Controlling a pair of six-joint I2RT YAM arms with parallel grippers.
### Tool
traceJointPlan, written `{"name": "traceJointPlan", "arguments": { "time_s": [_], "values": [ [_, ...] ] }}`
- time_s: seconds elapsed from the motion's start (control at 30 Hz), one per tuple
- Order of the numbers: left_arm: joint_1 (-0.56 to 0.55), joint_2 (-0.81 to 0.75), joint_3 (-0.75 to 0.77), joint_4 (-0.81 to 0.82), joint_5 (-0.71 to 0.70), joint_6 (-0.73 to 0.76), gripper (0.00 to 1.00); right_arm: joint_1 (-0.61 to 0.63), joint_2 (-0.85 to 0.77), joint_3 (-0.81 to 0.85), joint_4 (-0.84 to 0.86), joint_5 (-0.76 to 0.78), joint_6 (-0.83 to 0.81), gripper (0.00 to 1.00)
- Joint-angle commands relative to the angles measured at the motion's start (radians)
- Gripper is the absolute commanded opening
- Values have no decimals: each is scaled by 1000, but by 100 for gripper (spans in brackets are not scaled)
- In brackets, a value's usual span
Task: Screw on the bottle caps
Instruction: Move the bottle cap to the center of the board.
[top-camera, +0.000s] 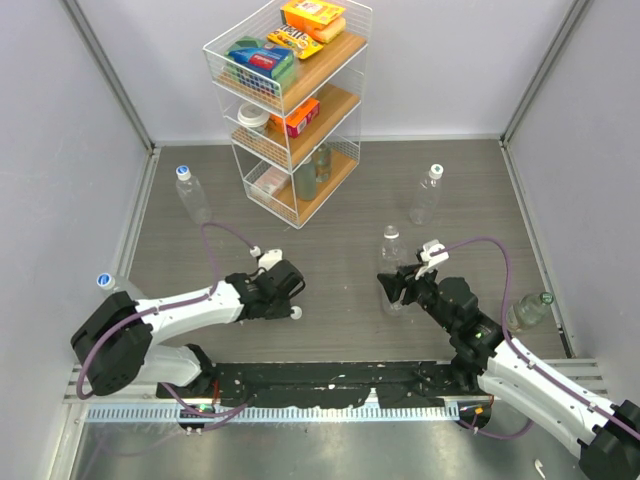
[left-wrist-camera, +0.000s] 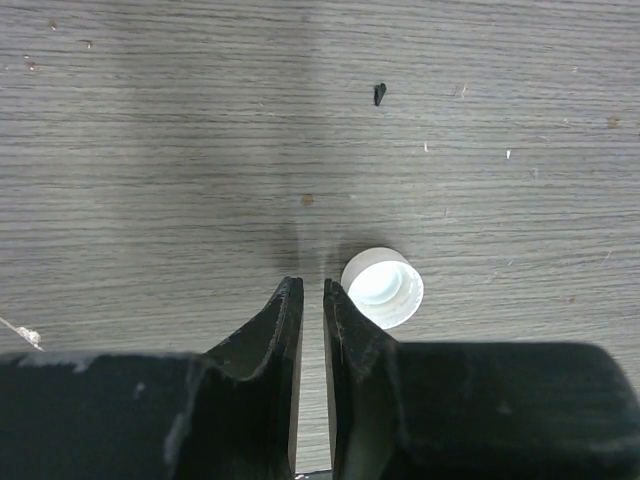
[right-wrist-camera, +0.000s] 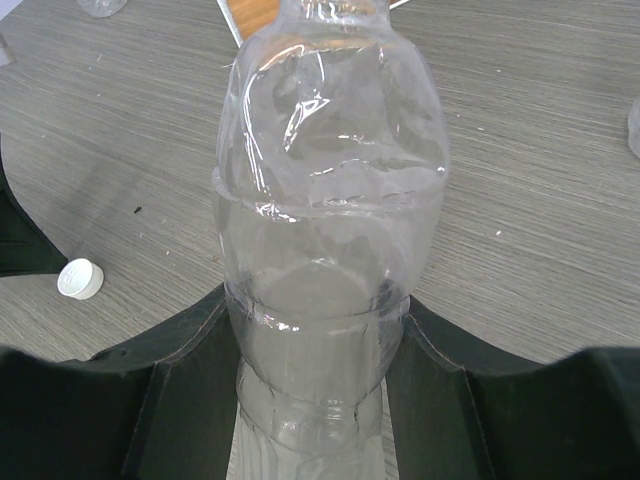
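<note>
So the left tool (left-wrist-camera: 311, 285) is down low over the grey wood-grain desk (top-camera: 340, 200), and its fingers are almost pressed together. There's only a thin slit between them, with nothing in it. The small round white plastic screw cap (left-wrist-camera: 383, 287) is lying open side up on the desk, right beside the tip of one finger and outside the slit. I honestly can't tell if it's touching.

The right tool (right-wrist-camera: 315, 300) is pinching the clear ribbed plastic bottle (right-wrist-camera: 330, 170) around its middle, one finger on each side. That bottle is upright near the middle of the desk, and its neck looks uncapped from the top view. The same white cap shows off to the left in the right wrist view, well apart from it.

Further back there's a capped clear bottle on the left (top-camera: 192, 192) and a capped clear bottle on the right (top-camera: 427, 193), both standing, either side of a white wire rack (top-camera: 290, 100) with wooden shelves.
</note>
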Motion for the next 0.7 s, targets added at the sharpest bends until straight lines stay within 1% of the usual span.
{"name": "traceJointPlan", "arguments": {
  "time_s": [0.0, 0.13, 0.33, 0.53, 0.67],
  "values": [
    [12, -17, -11, 68, 27, 8, 17, 5, -9, 5, 51, 6, 8, 34],
    [17, -49, -8, 64, 17, 15, 20, 5, -9, 3, 51, 8, 10, 34],
    [20, -72, -13, 76, 28, 14, 21, 6, -14, 3, 49, 12, 11, 34],
    [20, -21, -25, 127, 70, 21, 21, 5, -15, 3, 49, 12, 10, 34],
    [23, 14, -27, 131, 68, 18, 20, 5, -15, 2, 49, 12, 10, 34]
  ]
}}
